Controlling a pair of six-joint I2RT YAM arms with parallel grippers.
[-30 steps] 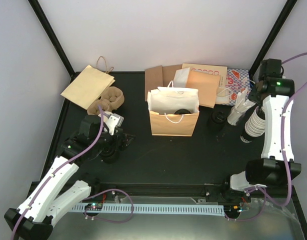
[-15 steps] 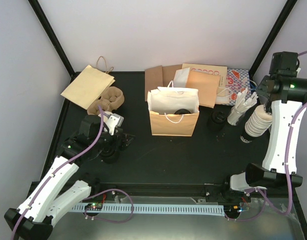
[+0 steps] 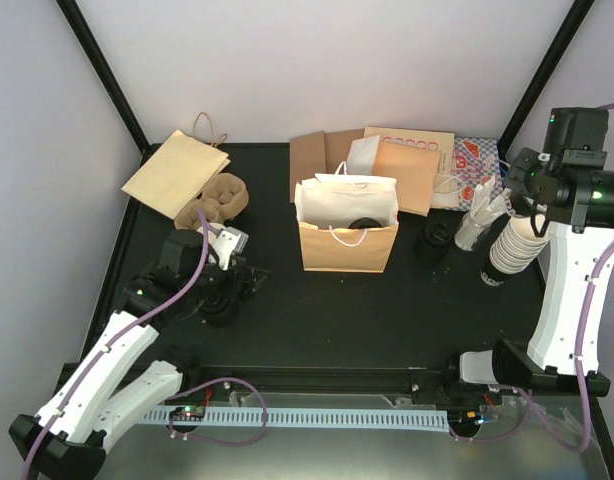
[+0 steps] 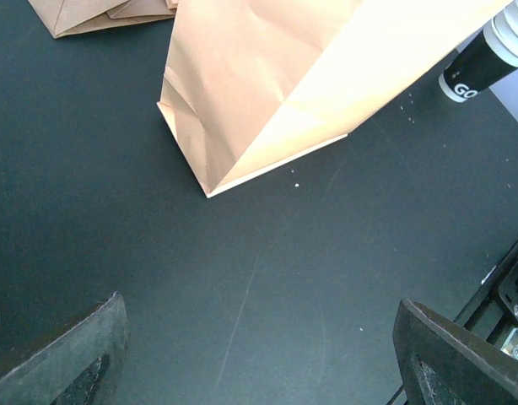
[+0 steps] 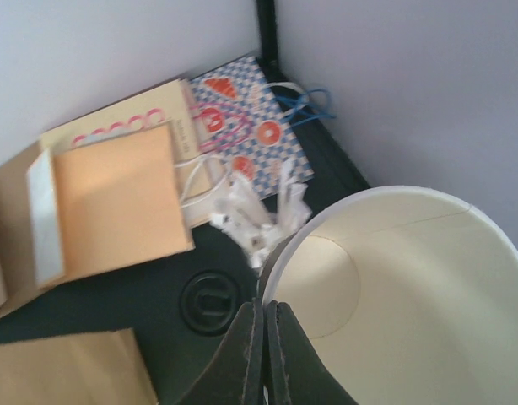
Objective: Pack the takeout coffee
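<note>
One lidded coffee cup (image 3: pixel 365 222) already inside upright paper bag (image 3: pixel 347 245) at middle of tabletop (image 3: pixel 317 310). Second lidded cup (image 3: pixel 434 237) stands just right of bag, unpacked. Bag mouth open, ready for it. Right claw (image 5: pixel 265 312), high at far right, pressed together on rim of lidless cup (image 5: pixel 394 287), lifted off stack; looks off target, not task's coffee. Left claw (image 4: pixel 259 363) spread wide, empty, low before bag, likely waiting to steady it.

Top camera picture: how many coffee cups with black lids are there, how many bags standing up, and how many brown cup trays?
Black-lidded coffee cups: 2, the cup in the bag and the cup right of the bag
Standing bag: 1
Brown cup tray: 1
Total: 4
</note>
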